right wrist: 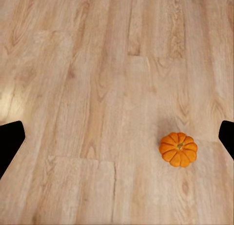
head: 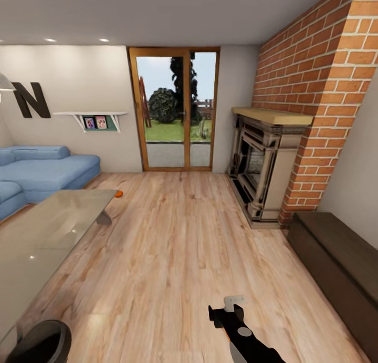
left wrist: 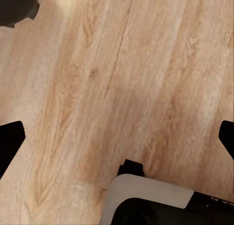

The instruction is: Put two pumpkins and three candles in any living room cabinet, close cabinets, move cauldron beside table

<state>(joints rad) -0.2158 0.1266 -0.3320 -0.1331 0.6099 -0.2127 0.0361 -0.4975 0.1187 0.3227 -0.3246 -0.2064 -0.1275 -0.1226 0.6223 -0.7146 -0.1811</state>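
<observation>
Both hands spread open over grained plank floor (right wrist: 87,88); a ribbed orange pumpkin (right wrist: 178,149) sits below the right.

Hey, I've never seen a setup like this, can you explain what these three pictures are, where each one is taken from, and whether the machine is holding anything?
It is a simulated wheeled robot with two arms. The large picture comes from its head camera: a living room with a glass table, a dark cabinet, a black cauldron, a small orange thing on the floor by the table, and the right end effector. The other two come from cameras on the wrists, looking down at the wood floor. The right one sees a pumpkin lying there. Both end effectors look open and empty.
</observation>
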